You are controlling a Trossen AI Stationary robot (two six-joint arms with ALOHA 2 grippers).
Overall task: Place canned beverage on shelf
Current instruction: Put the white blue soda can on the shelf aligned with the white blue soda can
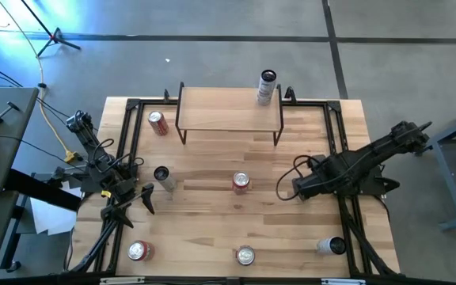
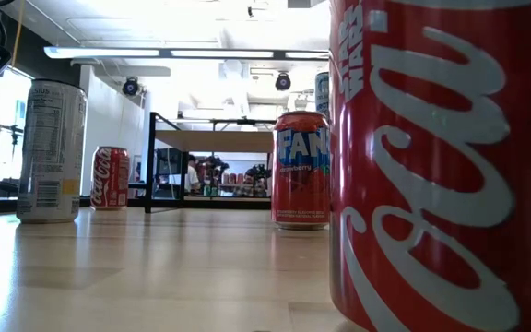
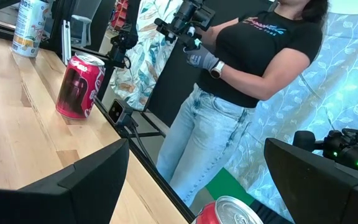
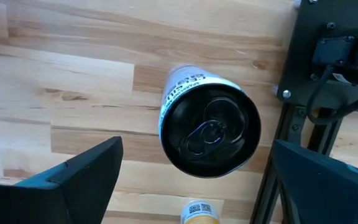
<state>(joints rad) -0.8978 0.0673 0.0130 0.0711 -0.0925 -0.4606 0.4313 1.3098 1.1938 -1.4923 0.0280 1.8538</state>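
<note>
The shelf (image 1: 229,108) sits at the table's far edge, long axis running side to side, with a tall black-topped can (image 1: 267,87) upright on its right end. A red can (image 1: 158,123) stands just left of its legs. Right gripper (image 4: 194,180), fingers spread wide, hovers over a black-topped can (image 4: 209,128) standing upright between them. Left gripper (image 3: 197,180), fingers apart, faces a red can (image 3: 224,212) near the table edge; a person (image 3: 241,87) stands beyond.

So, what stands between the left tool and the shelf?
In the high view, an upright dark-topped can stands just ahead of the left tool, toward the shelf; past it, bare tabletop up to the shelf.
</note>
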